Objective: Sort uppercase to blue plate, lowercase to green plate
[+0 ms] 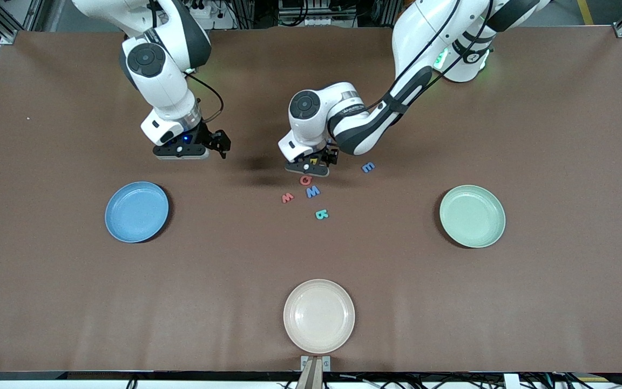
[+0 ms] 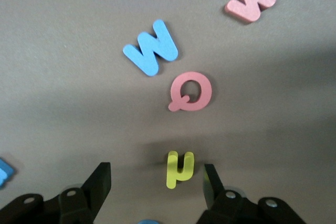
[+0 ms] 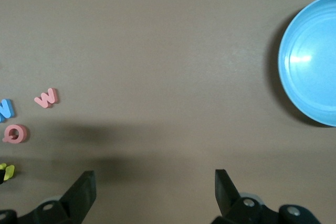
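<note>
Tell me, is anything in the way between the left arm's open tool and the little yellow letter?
No. The left tool is open just above the yellow h, which lies flat between its fingers with bare table on both sides. The red Q lies apart from it.

Light fell evenly from overhead, and the brown table [image 1: 559, 302] read flat and matte in the lower half of the front view. My arms threw soft, blurred shadows near that frame's centre, darkest just beside my left gripper [image 1: 311, 166]. Small pale glints sat on the blue plate [image 1: 136, 212] and green plate [image 1: 472, 216]. In my left wrist view the letters were sharp, while my own fingers [image 2: 100, 184] at the bottom edge were dark and soft. The blue plate's highlight showed at the right wrist view's right edge.
</note>
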